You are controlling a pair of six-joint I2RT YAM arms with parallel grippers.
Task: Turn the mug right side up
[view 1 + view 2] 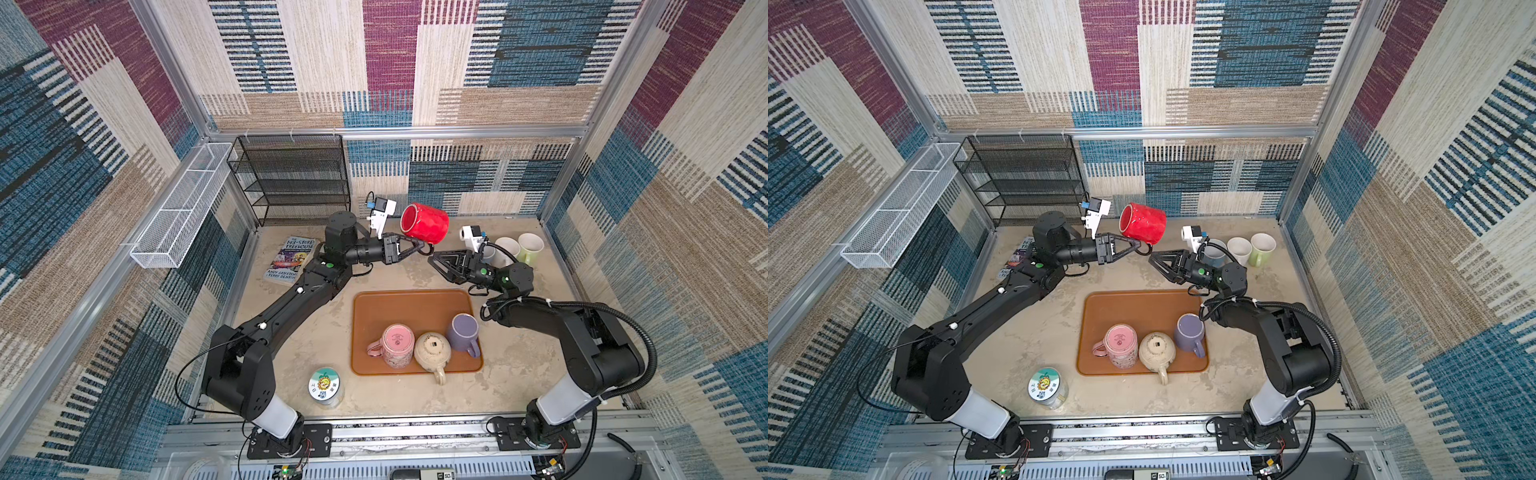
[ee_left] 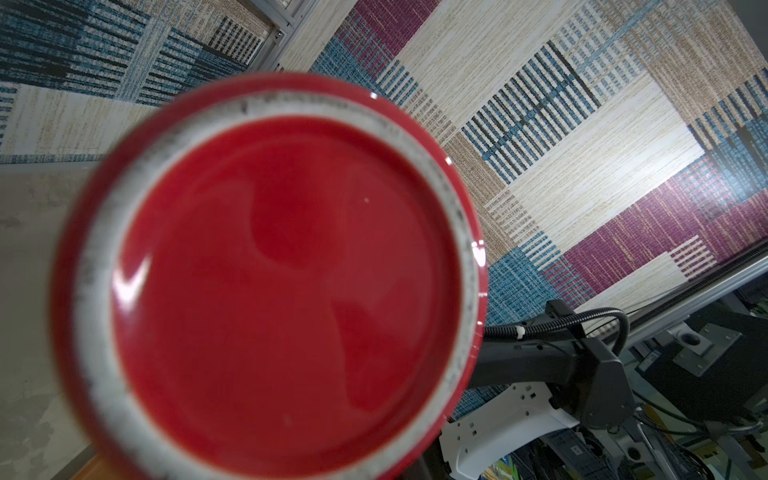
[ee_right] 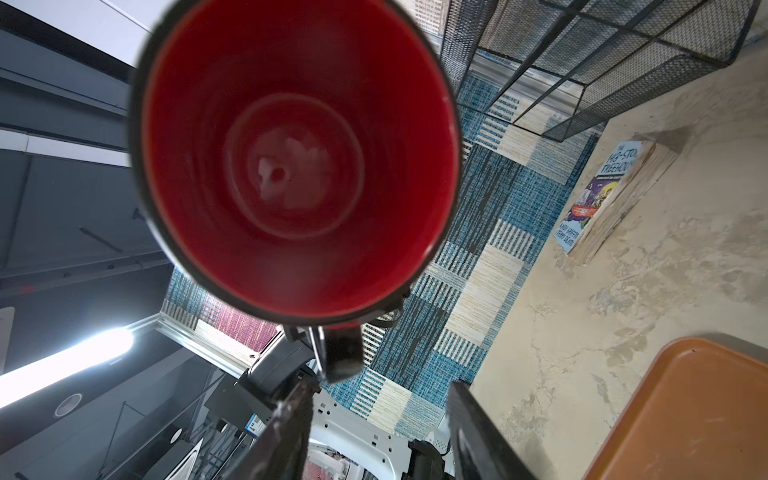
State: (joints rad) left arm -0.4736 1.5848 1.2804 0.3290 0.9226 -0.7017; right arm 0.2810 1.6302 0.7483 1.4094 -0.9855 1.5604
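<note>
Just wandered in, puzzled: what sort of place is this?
Probably a robot test booth: two black robot arms bolted to a metal rail, patchwork fabric walls on an aluminium frame, ceramic mugs staged on an orange plastic tray.

Matte-black left arm (image 1: pixel 286 307), right arm (image 1: pixel 582 336); pale grey base sleeves (image 1: pixel 276 415); green wrist dots (image 1: pixel 329 265); white camera brackets (image 1: pixel 384 210); ribbed black conduit (image 1: pixel 649 347), white zip ties (image 1: pixel 548 301); triangular black right gripper (image 1: pixel 433 262).

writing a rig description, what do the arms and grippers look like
The left arm and right arm are matte black with pale grey sleeves near the base and green dots on joints. A ribbed black conduit with white ties runs along the right; a thin black cable loops off the left. The left gripper and right gripper have black triangular open-frame fingers and white camera mounts.
</note>
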